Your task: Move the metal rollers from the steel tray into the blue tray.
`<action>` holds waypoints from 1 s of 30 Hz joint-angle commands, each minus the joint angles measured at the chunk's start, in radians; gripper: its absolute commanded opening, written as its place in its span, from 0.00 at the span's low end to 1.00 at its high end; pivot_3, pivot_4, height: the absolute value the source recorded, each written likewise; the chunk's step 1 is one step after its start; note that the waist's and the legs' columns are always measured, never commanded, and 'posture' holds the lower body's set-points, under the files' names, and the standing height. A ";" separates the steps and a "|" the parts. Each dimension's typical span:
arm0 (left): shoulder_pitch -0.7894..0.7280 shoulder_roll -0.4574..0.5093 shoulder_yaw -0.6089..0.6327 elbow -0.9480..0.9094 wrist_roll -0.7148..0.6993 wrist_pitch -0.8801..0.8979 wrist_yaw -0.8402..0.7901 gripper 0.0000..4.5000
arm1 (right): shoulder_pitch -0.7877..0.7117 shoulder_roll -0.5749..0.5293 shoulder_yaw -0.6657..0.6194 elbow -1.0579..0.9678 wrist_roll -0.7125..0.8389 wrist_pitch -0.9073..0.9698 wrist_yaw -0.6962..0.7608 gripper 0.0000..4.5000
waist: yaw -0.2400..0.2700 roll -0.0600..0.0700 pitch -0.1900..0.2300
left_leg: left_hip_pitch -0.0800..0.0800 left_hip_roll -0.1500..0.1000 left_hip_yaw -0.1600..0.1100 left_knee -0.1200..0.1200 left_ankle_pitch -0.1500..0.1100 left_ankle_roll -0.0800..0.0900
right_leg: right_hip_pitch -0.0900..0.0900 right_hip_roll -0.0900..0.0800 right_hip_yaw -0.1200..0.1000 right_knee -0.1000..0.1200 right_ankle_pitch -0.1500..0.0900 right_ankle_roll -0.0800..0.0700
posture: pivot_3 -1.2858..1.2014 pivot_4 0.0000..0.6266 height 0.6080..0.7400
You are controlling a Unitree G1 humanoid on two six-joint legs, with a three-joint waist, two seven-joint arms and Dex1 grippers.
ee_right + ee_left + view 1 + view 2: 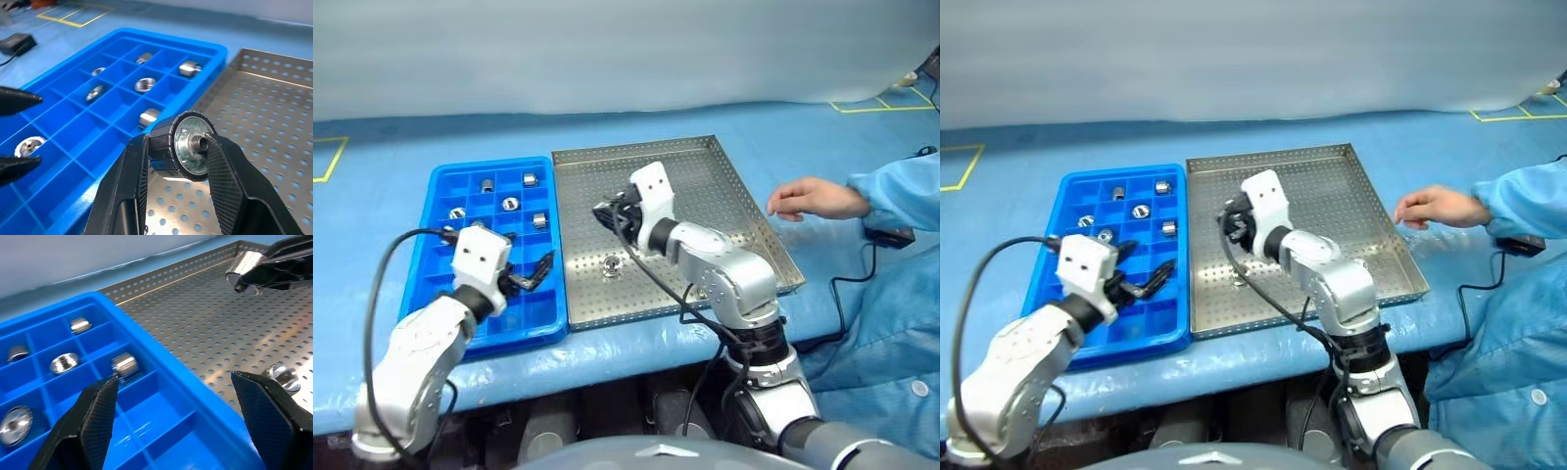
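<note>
The steel tray lies beside the blue tray, which is to its left. My right gripper is shut on a metal roller, held above the steel tray's left part near the blue tray's edge. One more roller stands on the steel tray's perforated floor. Several rollers sit in separate compartments at the far end of the blue tray. Over the blue tray's near right part, my left gripper hangs open with nothing between its fingers.
A person in a blue gown stands at the right, one hand resting on the table just beyond the steel tray's right rim. A black device with a cable lies near that sleeve. Blue cloth covers the table.
</note>
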 commanded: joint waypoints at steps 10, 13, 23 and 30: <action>0.133 -0.046 0.054 -0.138 0.005 0.023 0.083 0.90 | -0.158 0.114 0.158 0.322 -0.101 -0.334 0.134 0.31 | 0.068 0.000 0.000 | -0.001 0.000 -0.001 0.000 0.000 -0.001 | 0.000 0.000 -0.002 0.000 0.000 -0.003 | 0.61 0.24 1.00; 0.144 -0.053 0.054 -0.145 0.004 0.022 0.091 0.90 | -0.179 0.142 0.166 0.372 -0.113 -0.376 0.157 0.31 | 0.080 0.000 0.000 | -0.001 0.000 -0.001 0.000 0.000 -0.001 | 0.000 -0.001 -0.003 0.000 0.000 -0.003 | 0.62 0.24 1.00; 0.146 -0.064 0.022 -0.146 0.002 0.020 0.109 0.90 | -0.214 0.192 0.151 0.517 -0.139 -0.399 0.210 0.47 | 0.090 0.000 0.000 | -0.002 0.002 -0.005 -0.001 0.000 -0.005 | 0.001 -0.001 -0.012 0.000 -0.002 -0.007 | 0.62 0.24 1.00; 0.119 -0.062 -0.003 -0.128 0.002 0.020 0.106 0.90 | -0.191 0.193 0.107 0.463 -0.167 -0.486 0.148 0.80 | 0.089 0.000 0.000 | -0.002 0.004 -0.010 -0.002 0.000 -0.008 | 0.001 0.000 -0.019 0.001 -0.005 -0.011 | 0.61 0.24 1.00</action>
